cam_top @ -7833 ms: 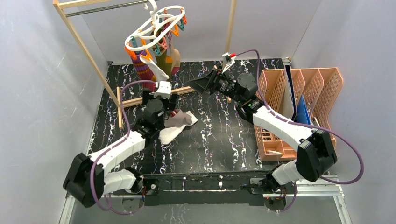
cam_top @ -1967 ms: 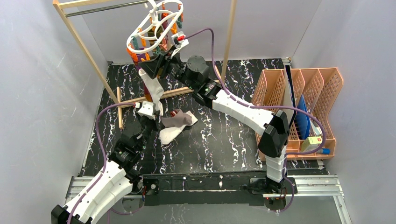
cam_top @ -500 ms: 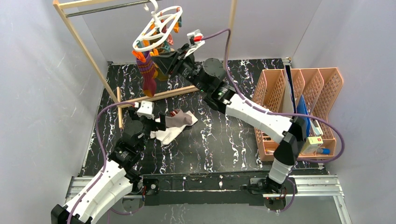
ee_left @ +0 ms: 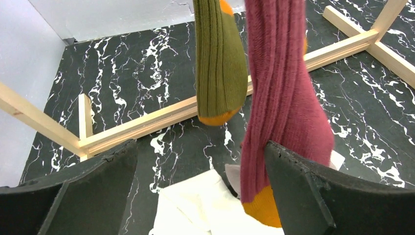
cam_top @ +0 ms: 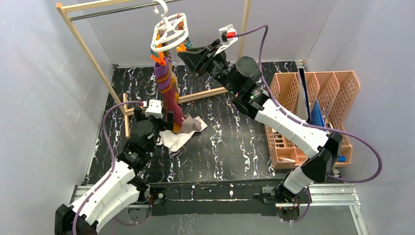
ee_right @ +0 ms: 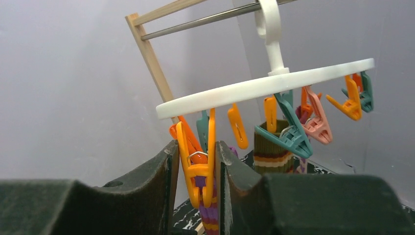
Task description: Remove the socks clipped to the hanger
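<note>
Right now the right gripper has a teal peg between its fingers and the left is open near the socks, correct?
No: the right wrist view shows the peg in the right gripper is orange. The left gripper is open near the socks.

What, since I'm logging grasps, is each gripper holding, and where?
The right gripper pinches an orange peg of the hanger by its sides; the left gripper is open, holding nothing.
</note>
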### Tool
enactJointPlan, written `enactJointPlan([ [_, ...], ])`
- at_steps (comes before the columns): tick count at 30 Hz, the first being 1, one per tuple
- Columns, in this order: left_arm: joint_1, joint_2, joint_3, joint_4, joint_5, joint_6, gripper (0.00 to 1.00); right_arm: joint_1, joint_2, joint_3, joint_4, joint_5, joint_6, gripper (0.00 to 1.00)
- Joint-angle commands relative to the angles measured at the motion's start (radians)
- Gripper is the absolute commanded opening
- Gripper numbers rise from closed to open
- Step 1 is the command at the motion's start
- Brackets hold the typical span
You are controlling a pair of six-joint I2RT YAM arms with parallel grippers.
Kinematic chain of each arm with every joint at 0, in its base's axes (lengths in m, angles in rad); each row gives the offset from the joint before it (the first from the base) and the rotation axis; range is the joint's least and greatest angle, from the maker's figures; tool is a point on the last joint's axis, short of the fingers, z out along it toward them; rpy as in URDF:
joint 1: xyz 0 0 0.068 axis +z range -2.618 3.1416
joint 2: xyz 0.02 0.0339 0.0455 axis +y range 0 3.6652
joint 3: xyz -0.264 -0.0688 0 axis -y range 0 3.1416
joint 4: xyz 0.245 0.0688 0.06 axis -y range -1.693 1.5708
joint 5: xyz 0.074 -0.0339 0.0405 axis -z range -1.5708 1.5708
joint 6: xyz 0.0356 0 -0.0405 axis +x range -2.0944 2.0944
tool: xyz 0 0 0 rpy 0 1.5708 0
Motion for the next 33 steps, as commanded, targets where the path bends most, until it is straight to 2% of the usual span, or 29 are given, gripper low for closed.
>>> enactJointPlan([
  [1, 0.003, 0.063, 0.059, 0.102, -0.02, 0.003, 0.98, -0.034, -0.055, -0.011, -0.008, -0.016, -0.015, 0.07],
  [9, 0.003, 0.126, 0.077, 0.145, 0.003, -0.009, 0.98, -0.108, -0.078, -0.015, -0.037, -0.024, -0.001, 0.06],
  [33, 0.003, 0.049, -0.002, 0.115, -0.033, 0.024, 0.98, -0.293, -0.045, 0.049, -0.119, -0.053, 0.029, 0.04],
])
